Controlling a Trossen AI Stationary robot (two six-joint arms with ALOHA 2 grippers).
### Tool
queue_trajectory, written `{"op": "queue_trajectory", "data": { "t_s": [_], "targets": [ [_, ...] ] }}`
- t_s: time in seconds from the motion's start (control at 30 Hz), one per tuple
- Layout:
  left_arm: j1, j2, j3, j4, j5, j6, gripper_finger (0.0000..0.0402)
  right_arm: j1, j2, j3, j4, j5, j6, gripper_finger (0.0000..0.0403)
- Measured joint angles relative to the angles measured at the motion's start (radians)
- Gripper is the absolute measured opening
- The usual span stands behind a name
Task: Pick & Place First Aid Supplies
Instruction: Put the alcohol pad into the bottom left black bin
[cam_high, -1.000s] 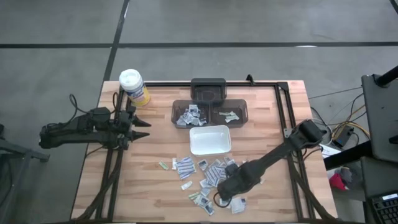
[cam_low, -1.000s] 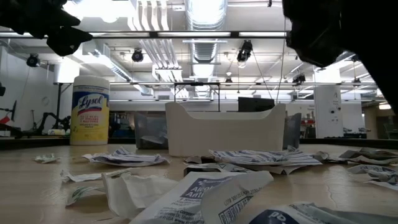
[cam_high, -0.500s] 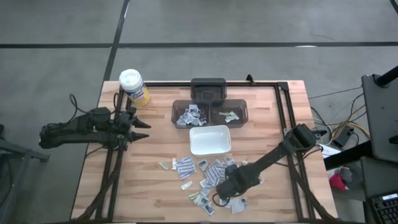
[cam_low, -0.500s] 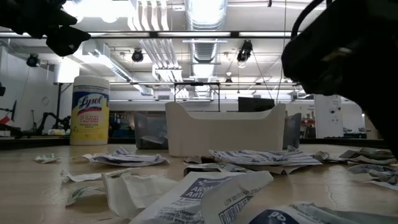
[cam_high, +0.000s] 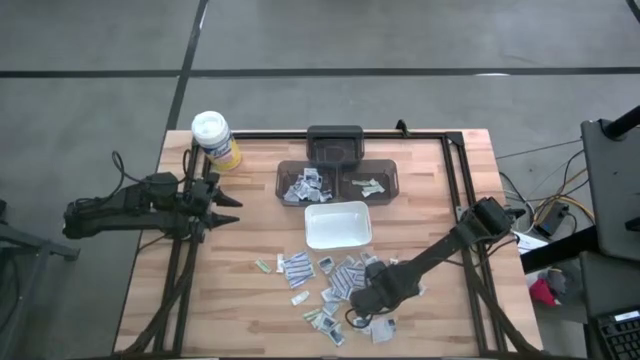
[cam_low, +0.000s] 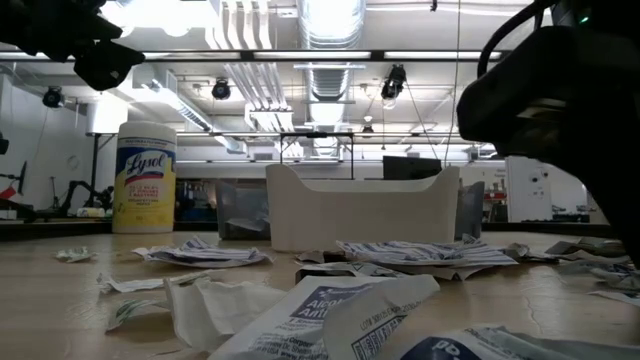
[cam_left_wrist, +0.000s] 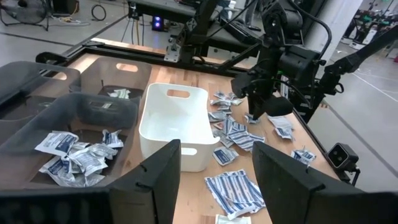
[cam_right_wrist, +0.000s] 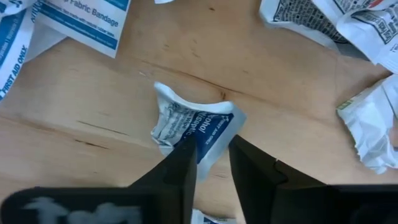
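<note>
Our right gripper is closing on a crumpled packet down on the wooden table, and we think the thin paper could slip out when we lift.

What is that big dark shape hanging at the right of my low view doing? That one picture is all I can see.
Observer: That is the right arm. Its wrist view shows the right gripper down over one crumpled packet with blue print.
Operator: Where on the table is that?
Observer: From above, it is at the edge of the loose packets farthest from the white tray.
Operator: And the other arm?
Observer: The left gripper hangs open at the left side of the table, near the yellow canister.
</note>
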Motion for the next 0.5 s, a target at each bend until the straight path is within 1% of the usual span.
{"op": "queue_trajectory", "data": {
  "t_s": [0.17,0.33,0.5],
  "targets": [
    [0.000,0.000,0.000,0.000,0.002,-0.001,0.0193,0.001,0.000,0.000,-0.002,0.001,-0.008,0.0050],
    [0.000,0.000,0.000,0.000,0.002,-0.013,0.0193,0.001,0.000,0.006,-0.022,0.003,-0.039,0.0026],
    [0.000,0.000,0.000,0.001,0.003,-0.078,0.0193,0.001,-0.003,0.027,-0.117,0.011,-0.104,0.0010]
  ]
}}
